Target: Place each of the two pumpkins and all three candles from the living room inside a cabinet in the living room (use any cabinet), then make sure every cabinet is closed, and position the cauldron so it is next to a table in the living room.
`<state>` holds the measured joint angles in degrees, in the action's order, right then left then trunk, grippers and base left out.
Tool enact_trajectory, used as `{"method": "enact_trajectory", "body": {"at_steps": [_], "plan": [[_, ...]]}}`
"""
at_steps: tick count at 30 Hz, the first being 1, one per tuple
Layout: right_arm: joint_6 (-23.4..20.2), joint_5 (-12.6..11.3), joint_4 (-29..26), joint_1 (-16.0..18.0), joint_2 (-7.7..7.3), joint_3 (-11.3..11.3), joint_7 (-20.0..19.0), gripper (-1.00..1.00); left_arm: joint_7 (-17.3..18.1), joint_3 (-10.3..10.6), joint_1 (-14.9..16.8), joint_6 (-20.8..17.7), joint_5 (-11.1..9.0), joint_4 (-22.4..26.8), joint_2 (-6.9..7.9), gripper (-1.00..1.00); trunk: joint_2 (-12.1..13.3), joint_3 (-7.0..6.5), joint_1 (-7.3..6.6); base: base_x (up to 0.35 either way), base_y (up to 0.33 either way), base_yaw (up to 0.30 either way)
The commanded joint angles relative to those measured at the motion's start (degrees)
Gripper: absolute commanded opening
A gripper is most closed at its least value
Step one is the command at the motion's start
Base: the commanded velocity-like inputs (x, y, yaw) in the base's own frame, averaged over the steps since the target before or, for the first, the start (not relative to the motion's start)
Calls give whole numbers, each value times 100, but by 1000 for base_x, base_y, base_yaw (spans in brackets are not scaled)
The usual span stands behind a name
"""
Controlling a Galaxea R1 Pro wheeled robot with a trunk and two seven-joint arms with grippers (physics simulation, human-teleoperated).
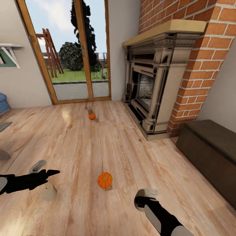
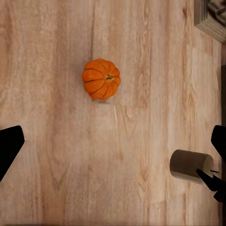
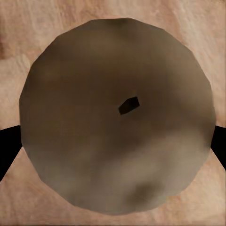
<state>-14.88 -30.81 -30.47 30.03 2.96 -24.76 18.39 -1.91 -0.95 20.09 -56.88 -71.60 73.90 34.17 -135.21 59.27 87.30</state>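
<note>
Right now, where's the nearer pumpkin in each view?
Head: nearer pumpkin low centre, on the floor between the arms.
Left wrist: upper middle; a candle lies near one fingertip.
Right wrist: another candle's top, close up.
Shared landmark: plank floor.

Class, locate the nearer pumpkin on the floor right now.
In the head view the nearer pumpkin sits on the wooden floor between the left gripper and the right arm, well short of the far pumpkin near the glass door.

Near pumpkin [image 1: 105, 180] on the floor [image 1: 98, 144] between both arms, candle [image 1: 48, 192] to its left, far pumpkin [image 1: 92, 116] before the glass door [image 1: 70, 49], fireplace [image 1: 154, 82] right, cabinet [image 1: 209, 154] beside it
</note>
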Motion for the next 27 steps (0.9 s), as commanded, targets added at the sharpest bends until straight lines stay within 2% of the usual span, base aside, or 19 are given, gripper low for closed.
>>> {"method": "enact_trajectory", "body": {"at_steps": [1,4,8,13,14,18,27], "plan": [[-46,-48,-102,3,-12,-37,53,-100,-20,-3,2,-25,-21,2,1,100,39,-18,-24,-6,5,238],[-105,-44,-520,3,-30,-38,63,-100,-20,-5,3,-25,-19,2,-1,100,160,-86,-90,-3,2,239],[-457,-46,-1593,-16,-24,-34,68,-100,-20,-5,3,-25,-13,-12,1,100,320,-177,-177,0,0,239],[-1031,-58,-3238,-105,-23,-22,70,-100,-35,-12,3,-17,2,-79,0,100,521,-290,-287,0,0,239],[-1091,-61,-3399,-123,-23,-21,73,-100,-45,-19,3,-17,6,-108,1,100,561,-312,-309,0,0,239],[-1185,-64,-3620,-148,-23,-20,77,-100,-67,-34,1,-10,31,-248,-1,100,721,-403,-397,0,0,240],[-1204,-65,-3676,-155,-23,-20,77,-100,-83,-29,2,8,95,-310,-5,100,721,-430,-397,0,5,254]]}}
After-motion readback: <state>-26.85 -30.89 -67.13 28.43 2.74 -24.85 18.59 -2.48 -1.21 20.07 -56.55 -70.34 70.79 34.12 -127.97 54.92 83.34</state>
